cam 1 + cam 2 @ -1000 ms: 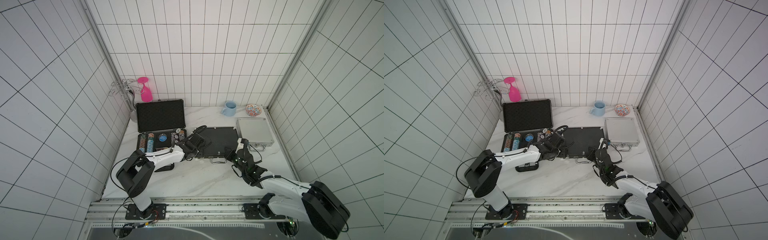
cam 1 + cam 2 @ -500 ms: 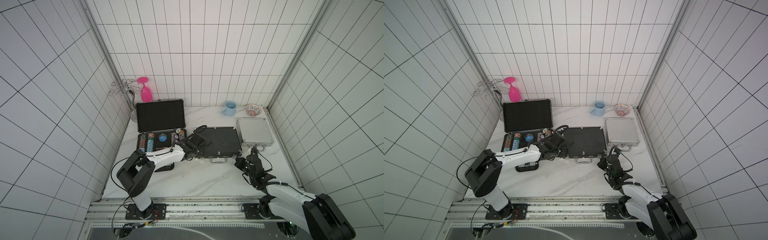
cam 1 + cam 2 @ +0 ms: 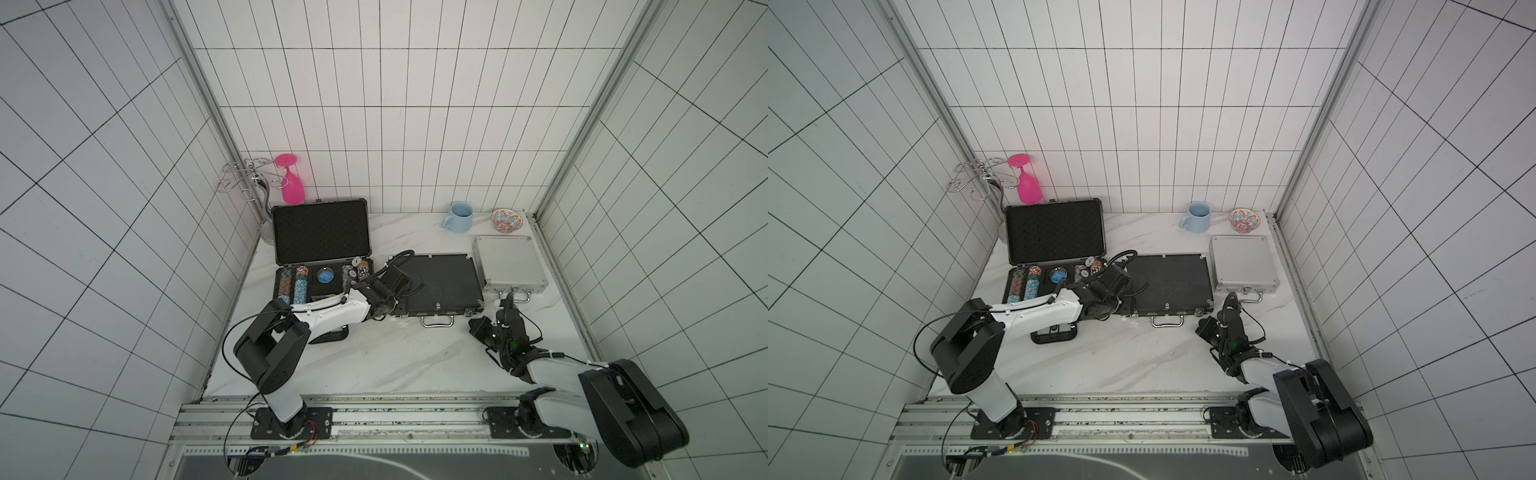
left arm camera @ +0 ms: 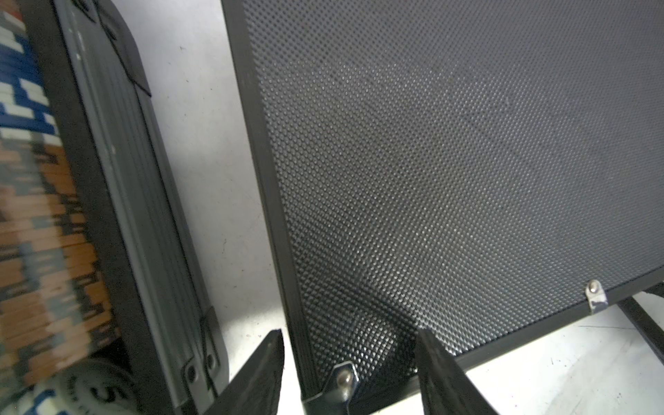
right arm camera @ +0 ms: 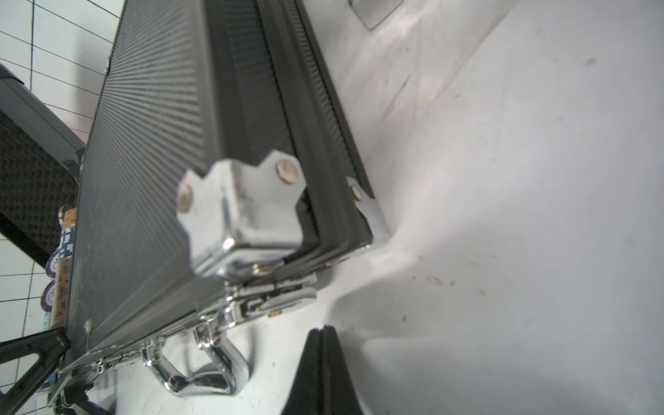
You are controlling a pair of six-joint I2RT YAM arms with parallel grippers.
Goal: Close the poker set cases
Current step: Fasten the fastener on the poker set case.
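While two of the three cases lie flat with lids down, you have one left to close. Farthest left, the large dark-grey case (image 3: pixel 322 232) stands open against the back wall, its foam-lined lid upright and the rows of chips (image 3: pixel 301 284) exposed in the base. Just to its right, your left gripper (image 4: pixel 349 337) sits at the near left corner of the medium black case (image 3: pixel 444 286), jaws parted about halfway and straddling that corner without gripping anything. That case's lid is down, silver handle facing you; whether its latches are fastened you cannot tell. Further right, your right gripper (image 5: pixel 324 332) is low over the surface (image 3: pixel 374 361) just off that case's near right corner, jaws pressed together and empty. Behind it, the small silver case (image 3: pixel 509 262) is closed. I judge the task roughly two-thirds done.
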